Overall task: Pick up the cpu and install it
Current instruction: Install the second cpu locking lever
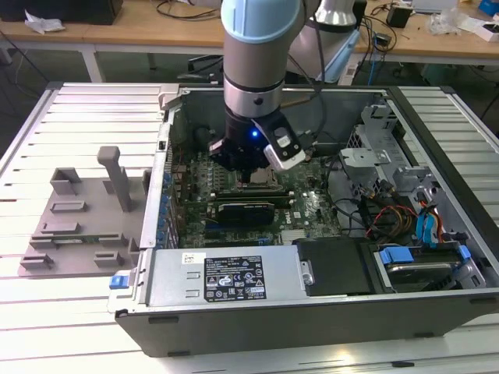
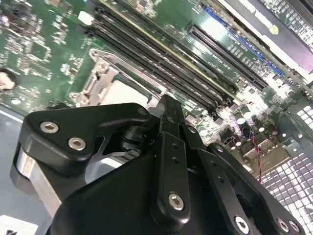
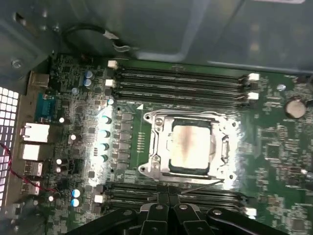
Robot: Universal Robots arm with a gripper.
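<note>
An open computer case [image 1: 312,304] lay on a white slatted desk [image 1: 93,109]; wooden benches with cables stood behind it. On the exterior view's left, a grey plastic tray [image 1: 78,222] with upright blocks rested on the desk beside the case. The arm [image 1: 261,47] reached straight down into the case, and the hand [image 1: 248,167] hung just above the green motherboard [image 3: 274,147].

In the first wrist view the cpu [image 3: 190,149] lay flat in the metal socket frame [image 3: 156,142], silvery top plate upward, between two banks of black memory slots [image 3: 181,81]. The chip was near square, so no long axis could be told; its edges ran parallel to the frame and the slots. The second wrist view showed a corner of the cpu [image 2: 128,90] past the black hand [image 2: 168,115].

The hand's fingers met at a narrow tip in both wrist views, pinched together and holding nothing, apart from the cpu.
</note>
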